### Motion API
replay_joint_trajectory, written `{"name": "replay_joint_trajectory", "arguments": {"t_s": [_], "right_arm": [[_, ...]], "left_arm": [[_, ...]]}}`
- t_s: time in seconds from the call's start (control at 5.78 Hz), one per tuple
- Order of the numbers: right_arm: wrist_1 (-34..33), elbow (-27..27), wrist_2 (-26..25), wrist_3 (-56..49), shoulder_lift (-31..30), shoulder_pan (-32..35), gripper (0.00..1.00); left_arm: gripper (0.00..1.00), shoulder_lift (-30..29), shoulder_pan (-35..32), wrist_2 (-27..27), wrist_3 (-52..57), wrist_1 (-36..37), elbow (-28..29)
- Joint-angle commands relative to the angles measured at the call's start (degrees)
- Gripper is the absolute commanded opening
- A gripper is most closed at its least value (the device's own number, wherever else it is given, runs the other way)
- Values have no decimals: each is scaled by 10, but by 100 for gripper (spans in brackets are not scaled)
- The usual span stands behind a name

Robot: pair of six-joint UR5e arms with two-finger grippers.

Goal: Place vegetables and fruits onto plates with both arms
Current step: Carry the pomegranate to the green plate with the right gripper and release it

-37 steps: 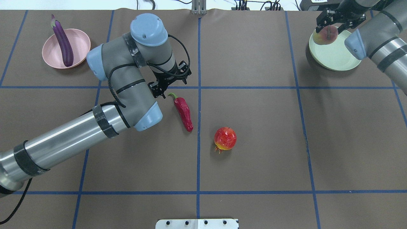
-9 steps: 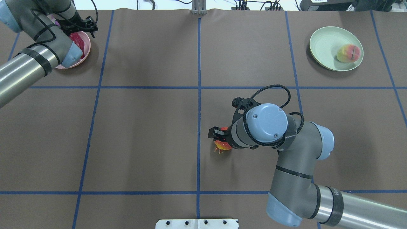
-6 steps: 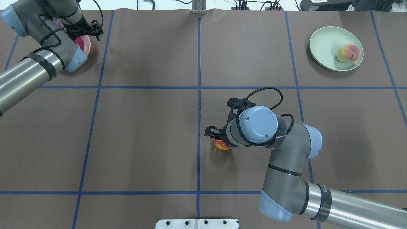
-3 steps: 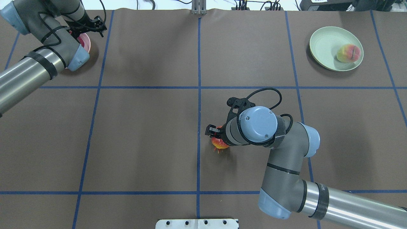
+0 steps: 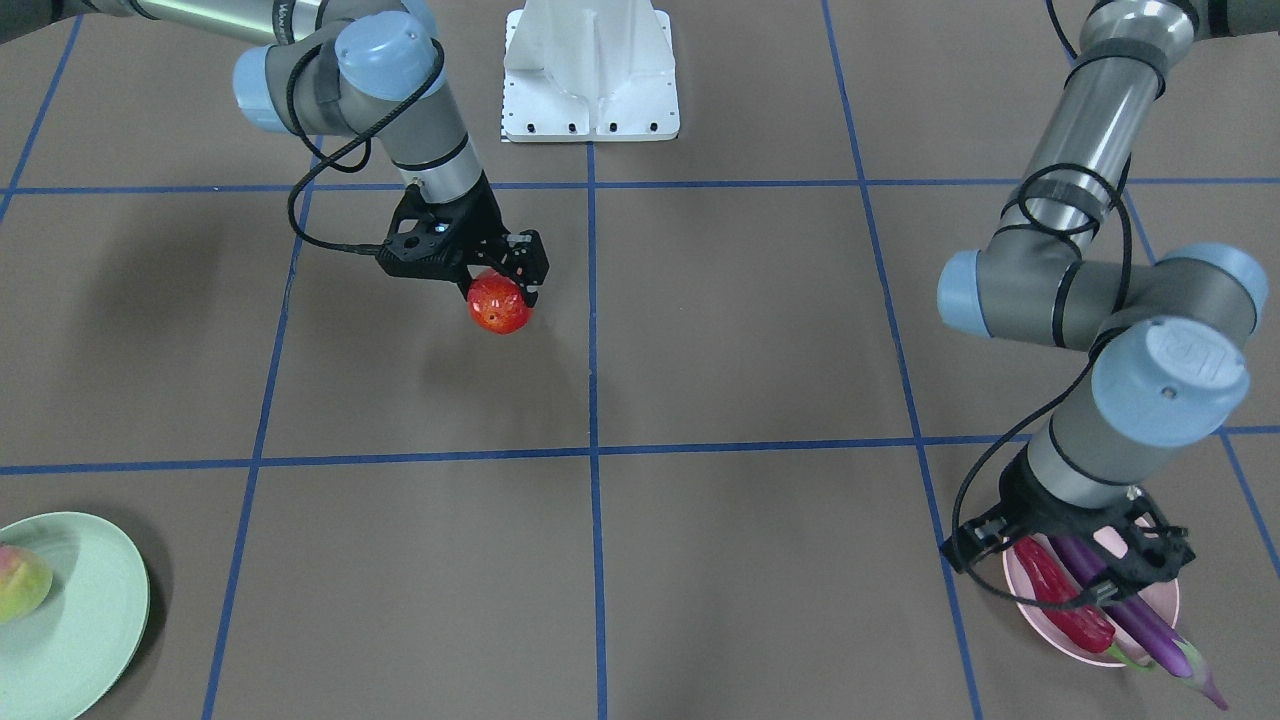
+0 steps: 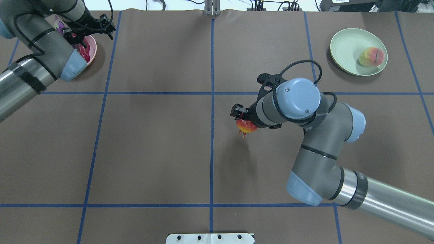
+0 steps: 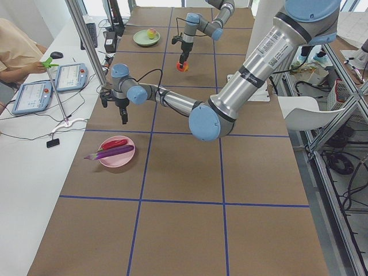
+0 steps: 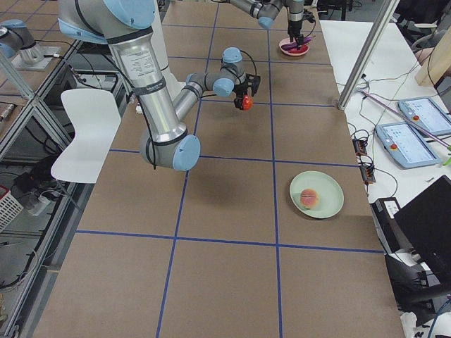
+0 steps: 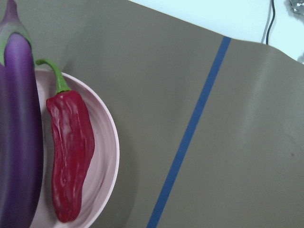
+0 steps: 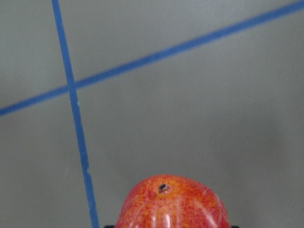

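My right gripper is shut on the bumpy red-orange fruit and holds it above the table near the middle; the fruit also shows in the front view and the right wrist view. The peach lies on the mint green plate at the far right. The red chili and purple eggplant lie side by side on the pink plate at the far left. My left gripper hovers open and empty just over that plate.
The white base pedestal stands at the robot's edge of the table. Blue tape lines divide the brown table cover into squares. Tablets and an operator's arm are beyond the far edge.
My right gripper has lifted the red-orange fruit off the table and carried it away from the robot and a little right. My left arm moved from near the middle of the table to over the pink plate.
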Motion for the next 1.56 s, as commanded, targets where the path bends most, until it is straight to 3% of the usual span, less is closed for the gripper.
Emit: {"name": "replay_joint_trajectory", "arguments": {"t_s": [0.0, 0.35, 0.69, 1.21, 1.38], "right_arm": [[-46, -11, 65, -144, -4, 114, 0], [-45, -111, 124, -283, -3, 206, 0], [-28, -245, 184, -392, 9, 283, 0], [53, -434, 181, -430, 54, 310, 0], [67, -446, 173, -430, 55, 320, 0]], "left_arm": [[100, 143, -4, -25, 77, 10, -184], [100, 177, -54, -85, 173, 34, -222], [100, 182, -85, -90, 236, 93, -255], [100, 214, -102, -85, 289, 149, -322], [100, 219, -103, -85, 289, 150, -330]]}}
